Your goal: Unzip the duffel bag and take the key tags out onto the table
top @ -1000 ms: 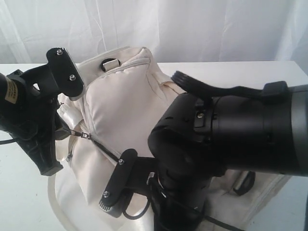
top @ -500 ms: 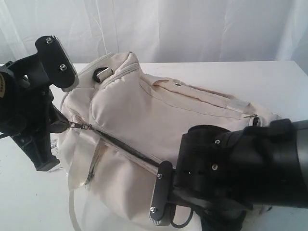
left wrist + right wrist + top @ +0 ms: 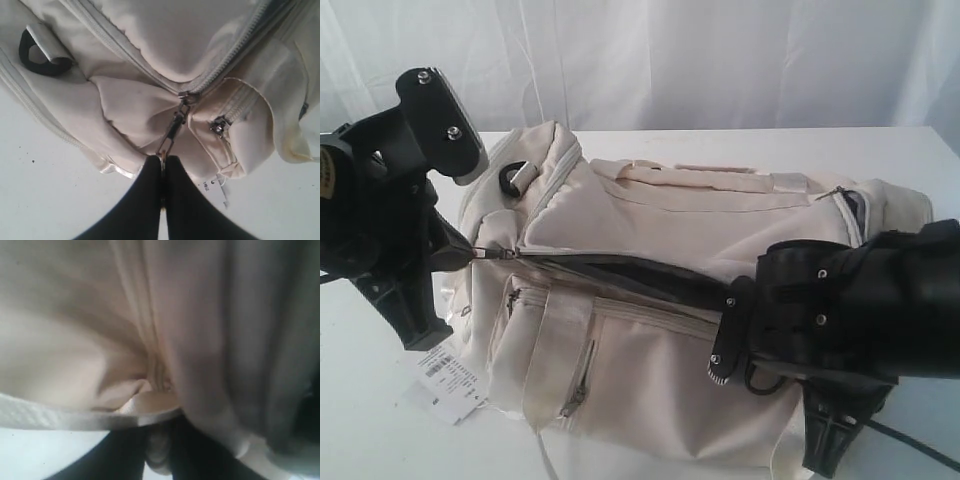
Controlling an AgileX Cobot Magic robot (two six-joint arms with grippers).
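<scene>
Cream fabric duffel bag (image 3: 650, 370) lies on a plain white table (image 3: 370, 440), its top zip partly open onto dark lining. The left claw (image 3: 162, 167) is clamped on the metal zipper pull (image 3: 172, 125); the right claw (image 3: 160, 445) pinches bag fabric. Colourful key tags are unseen, probably inside. A white curtain (image 3: 720, 60) hangs behind.

A white paper label (image 3: 445, 385) printed with a barcode lies flat and slightly askew, low on the left of the exterior view. A brightly lit white curtain (image 3: 720, 60) hangs behind in soft vertical folds.
</scene>
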